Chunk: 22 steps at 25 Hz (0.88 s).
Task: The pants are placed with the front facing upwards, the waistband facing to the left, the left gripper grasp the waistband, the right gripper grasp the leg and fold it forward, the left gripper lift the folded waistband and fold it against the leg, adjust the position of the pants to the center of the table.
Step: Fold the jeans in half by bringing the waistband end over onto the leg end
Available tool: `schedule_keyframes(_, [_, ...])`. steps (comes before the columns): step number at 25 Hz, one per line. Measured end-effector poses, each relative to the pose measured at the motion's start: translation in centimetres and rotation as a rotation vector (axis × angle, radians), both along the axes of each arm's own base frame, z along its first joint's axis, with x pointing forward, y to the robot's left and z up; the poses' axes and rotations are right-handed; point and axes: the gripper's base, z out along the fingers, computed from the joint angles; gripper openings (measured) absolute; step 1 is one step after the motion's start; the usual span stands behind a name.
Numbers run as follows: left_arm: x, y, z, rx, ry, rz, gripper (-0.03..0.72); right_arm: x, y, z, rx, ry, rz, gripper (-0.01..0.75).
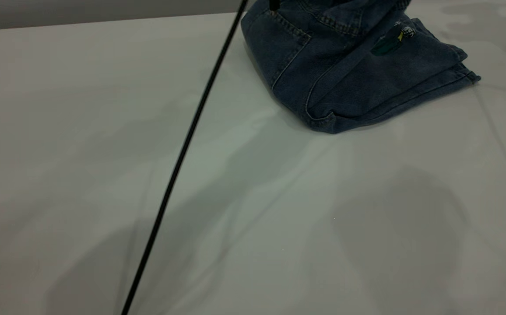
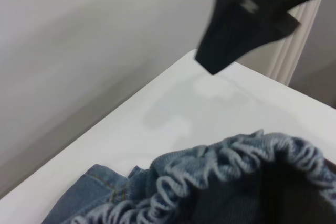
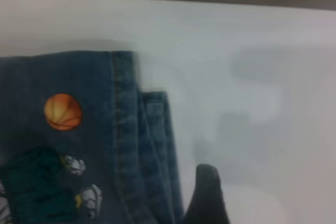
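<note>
The blue denim pants (image 1: 358,74) lie folded at the table's (image 1: 253,197) far right. Their upper part rises out of the top of the exterior view. Only a black tip of my left gripper (image 1: 274,4) shows there, on the raised denim. In the left wrist view the ruched waistband (image 2: 231,166) hangs bunched right at the jaws, lifted off the table and covering them. My right gripper (image 3: 233,208) is high over bare table beside the leg hem (image 3: 152,145). One finger (image 3: 207,192) shows, with nothing against it. The basketball print (image 3: 63,111) lies near it.
A thin black cable (image 1: 183,148) slants across the table from the near left to the far middle. A black angular piece (image 2: 247,19) hangs over the table's far corner (image 2: 199,56) in the left wrist view. A grey wall stands behind the table.
</note>
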Motion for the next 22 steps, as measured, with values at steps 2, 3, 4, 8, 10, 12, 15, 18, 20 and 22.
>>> schedule_keyframes(2, [-0.1,-0.2,-0.1,-0.001,-0.007,0.018,0.099,0.0,0.0,0.0,0.006,-0.001,0.000,0.483])
schedule_keyframes(3, [0.0,-0.1,-0.1,-0.013,0.001,0.033,0.121,0.0,0.1,0.0,0.007,0.000,0.001,0.483])
schedule_keyframes(4, [0.0,-0.1,-0.1,-0.033,0.019,0.044,0.153,0.0,0.1,0.0,0.007,0.000,0.001,0.483])
schedule_keyframes(8, [0.2,-0.1,0.0,-0.107,0.088,0.091,0.328,0.0,0.1,0.0,0.007,0.000,0.001,0.483])
schedule_keyframes(10, [0.2,0.0,0.0,-0.128,0.108,0.112,0.412,0.0,0.1,0.0,0.011,0.000,0.001,0.483])
schedule_keyframes(12, [0.2,0.0,0.0,-0.129,0.109,0.107,0.480,0.0,0.1,0.0,0.012,0.000,0.001,0.483])
schedule_keyframes(15, [0.1,-0.1,0.1,-0.134,0.112,0.092,0.522,0.0,0.1,0.0,0.011,0.000,0.001,0.483])
schedule_keyframes(18, [0.1,-0.2,0.2,-0.138,0.108,0.093,0.531,0.0,0.1,0.0,0.011,0.000,0.001,0.483])
schedule_keyframes(20, [0.3,-0.3,1.0,-0.153,0.092,0.090,0.531,0.0,0.1,0.0,0.012,0.000,0.001,0.483])
schedule_keyframes(22, [0.4,-0.4,2.1,-0.177,0.067,0.087,0.531,0.0,0.2,0.0,0.019,-0.001,0.001,0.483])
